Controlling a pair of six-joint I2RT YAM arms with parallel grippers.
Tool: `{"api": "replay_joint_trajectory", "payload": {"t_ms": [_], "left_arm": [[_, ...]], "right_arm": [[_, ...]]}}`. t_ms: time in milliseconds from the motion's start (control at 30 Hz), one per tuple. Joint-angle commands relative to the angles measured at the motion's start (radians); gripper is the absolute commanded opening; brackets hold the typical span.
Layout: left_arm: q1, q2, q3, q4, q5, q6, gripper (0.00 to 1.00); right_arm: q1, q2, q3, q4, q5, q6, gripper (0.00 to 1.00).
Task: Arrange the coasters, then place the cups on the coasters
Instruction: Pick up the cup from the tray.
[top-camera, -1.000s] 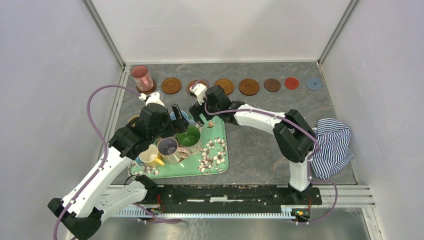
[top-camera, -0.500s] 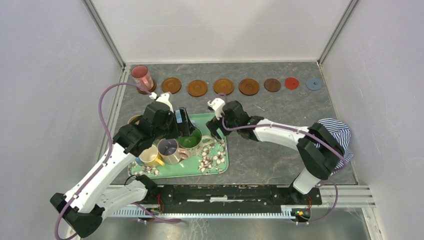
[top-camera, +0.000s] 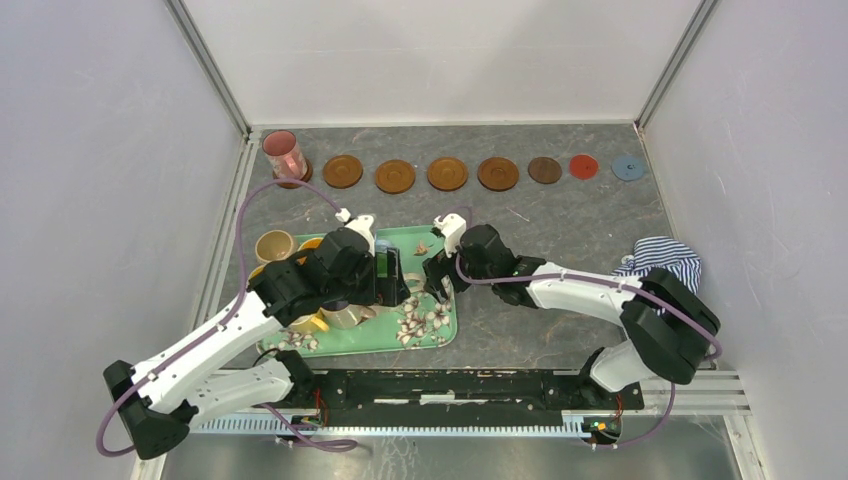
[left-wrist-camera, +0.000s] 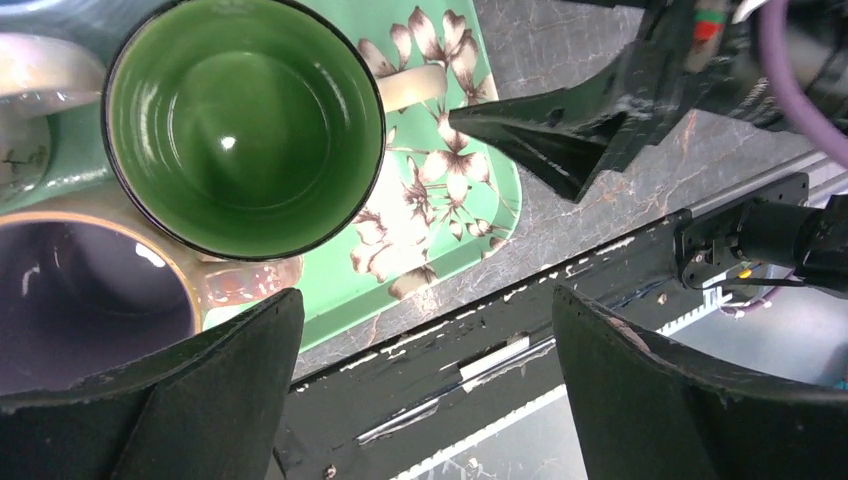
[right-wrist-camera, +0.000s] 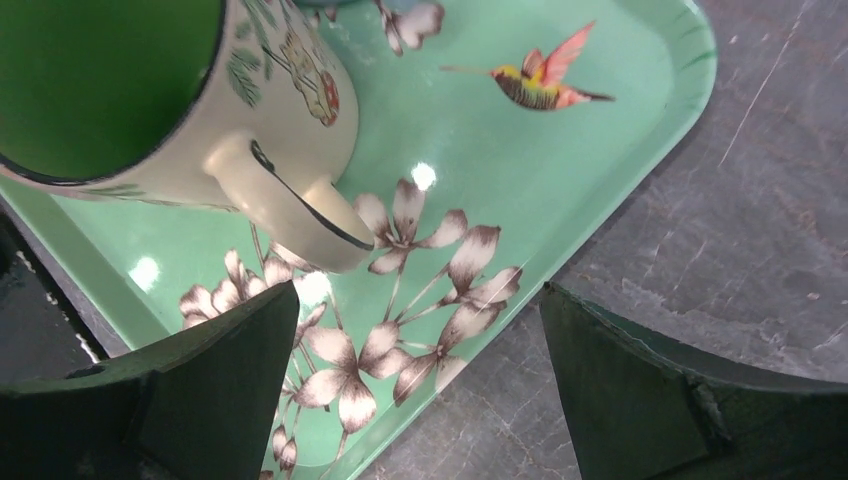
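— At the back left of the bench (top-camera: 520, 300), what do you have?
— Your pink cup (top-camera: 283, 155) stands on a coaster (top-camera: 303, 180) there. To its right runs a row of coasters (top-camera: 447, 173): four orange-brown ones, then a dark brown coaster (top-camera: 545, 170), a red coaster (top-camera: 583, 166) and a blue-grey coaster (top-camera: 628, 167).
— And closer to you?
— The green tray (top-camera: 430, 325) with flowers lies on the bench. A tan cup (top-camera: 274, 245) stands by its back left corner. On the tray, a lilac cup (left-wrist-camera: 70, 300) is just beside the green cup (left-wrist-camera: 245, 125).
— What about your grippers?
— Your left gripper (left-wrist-camera: 425, 300) hangs over the tray next to the green cup, its jaws wide apart and holding nothing. Your right gripper (right-wrist-camera: 418, 295) hangs right by the green cup's handle (right-wrist-camera: 290, 205), also wide apart and holding nothing. At the far right, a striped cloth (top-camera: 665, 265) lies on the bench.
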Motion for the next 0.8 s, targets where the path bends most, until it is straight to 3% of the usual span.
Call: {"api": "replay_joint_trajectory", "payload": {"t_ms": [0,300,767], "left_arm": [[-0.042,0.003,-0.023,0.026,-0.066,-0.080,1.00],[-0.046,-0.112,-0.015,0.001,-0.291,-0.212,1.00],[-0.046,-0.126,0.025,-0.015,-0.367,-0.210,1.00]], "right_arm": [[-0.001,-0.066,-0.029,0.107,-0.022,-0.022,0.98],[0.018,-0.056,-0.064,0.234,-0.153,-0.206,0.97],[0.064,0.073,0.066,0.194,-0.195,-0.293,0.91]]}}
